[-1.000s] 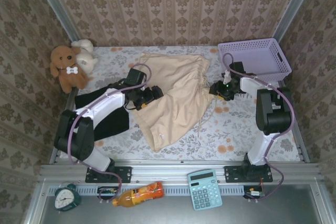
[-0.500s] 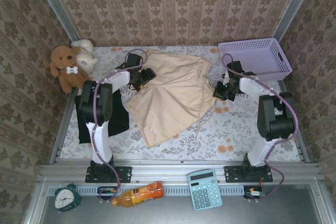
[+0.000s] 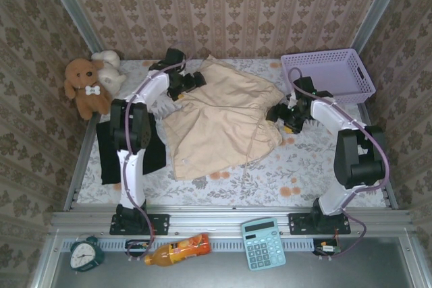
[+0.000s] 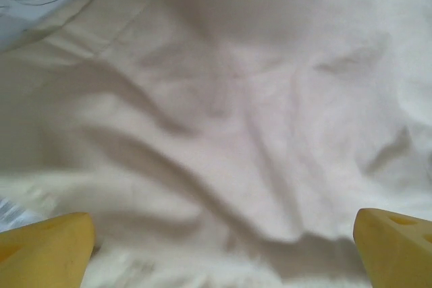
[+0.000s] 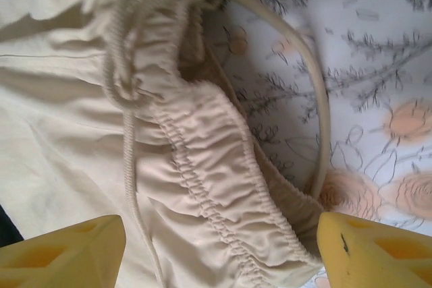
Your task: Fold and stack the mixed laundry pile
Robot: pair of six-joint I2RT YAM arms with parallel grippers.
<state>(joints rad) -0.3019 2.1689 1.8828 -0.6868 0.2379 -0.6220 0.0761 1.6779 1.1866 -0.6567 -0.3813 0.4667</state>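
As the beige piece [image 3: 216,126] lies spread out mid-worktop [image 3: 304,166], it looks soft, light and floppy | black piece [image 3: 108,150] lies at the left edge | left end effector [image 3: 190,81] open over the beige far corner, holding nothing | right end effector [image 3: 278,114] open by the waistband [image 5: 209,160], holding nothing | best hold: pinch corners or the thick waistband
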